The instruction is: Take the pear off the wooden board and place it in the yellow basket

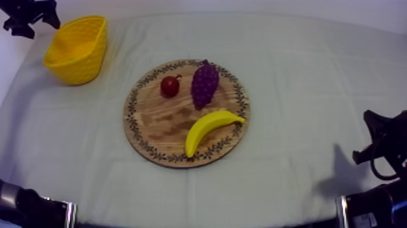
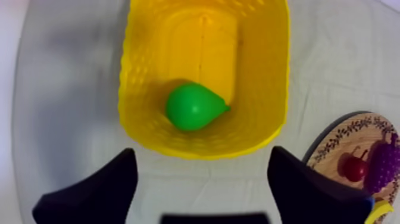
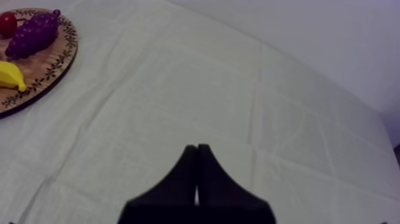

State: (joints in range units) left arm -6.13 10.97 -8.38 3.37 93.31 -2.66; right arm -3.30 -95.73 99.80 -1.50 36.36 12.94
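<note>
One green toy pear (image 2: pixel 193 107) lies inside the one yellow woven plastic basket (image 2: pixel 262 71), on its floor near the front wall. The left gripper (image 2: pixel 202 154) hangs above the basket, its two black fingers spread wide and holding nothing. The one round wooden board with a patterned rim (image 1: pixel 157 124) carries three fruits: one yellow banana (image 1: pixel 209 130), one bunch of purple grapes (image 1: pixel 205 83) and one small red fruit (image 1: pixel 170 86). The right gripper (image 3: pixel 197 149) is clenched into a narrow wedge over the grey-white cloth (image 3: pixel 238 89), empty.

I see a green pear (image 2: pixel 193 107) in the yellow basket (image 2: pixel 262 71). Beside the basket, a wooden board (image 1: pixel 158 121) with a dark leaf-patterned rim carries purple grapes (image 1: pixel 205 83), a yellow banana (image 1: pixel 209 127) and a small red fruit (image 1: pixel 169 86).
</note>
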